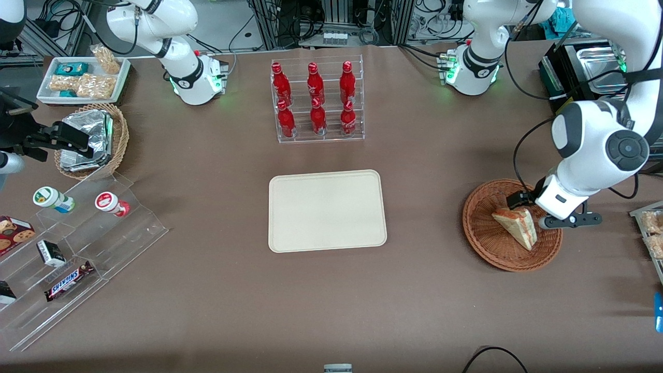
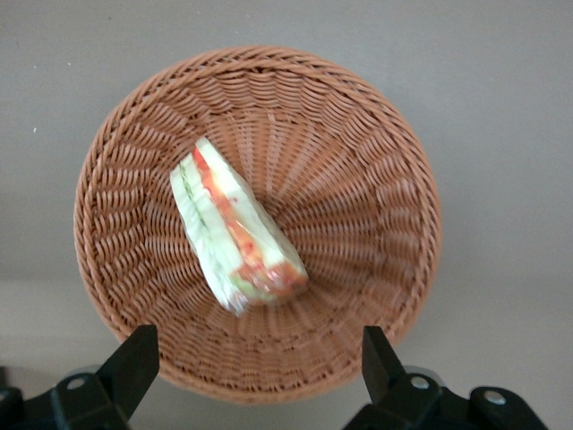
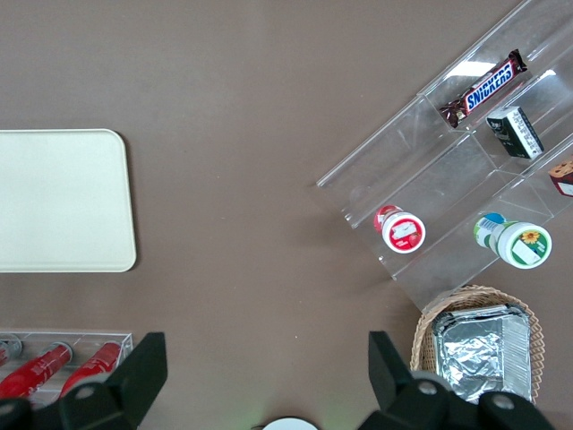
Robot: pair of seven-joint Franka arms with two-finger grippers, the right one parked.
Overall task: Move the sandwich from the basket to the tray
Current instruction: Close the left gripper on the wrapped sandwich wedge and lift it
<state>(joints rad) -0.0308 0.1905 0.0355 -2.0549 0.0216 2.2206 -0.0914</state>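
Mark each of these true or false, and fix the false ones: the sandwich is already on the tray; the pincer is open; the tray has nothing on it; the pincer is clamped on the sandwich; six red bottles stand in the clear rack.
1. The sandwich is already on the tray. False: it lies in the basket.
2. The pincer is open. True: its fingers stand wide apart above the basket.
3. The tray has nothing on it. True.
4. The pincer is clamped on the sandwich. False: it hangs over the basket's rim and touches nothing.
5. Six red bottles stand in the clear rack. True.
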